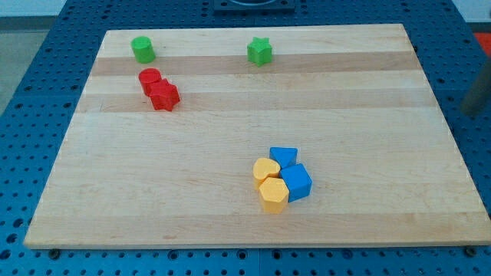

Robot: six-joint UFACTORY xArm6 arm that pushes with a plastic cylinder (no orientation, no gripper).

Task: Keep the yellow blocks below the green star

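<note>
Already the two yellow blocks (269, 184) sit low on the tabletop (230, 138) beneath the green star (260, 51), touching blue blocks (293, 175); my tip is unseen, so any shove could scatter them.

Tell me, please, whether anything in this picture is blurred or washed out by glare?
In the camera view, a dark smear at the right edge is blurred, perhaps my rod; my tip can't be made out. The wooden board shows no glare, and the green star looks sharp.
</note>
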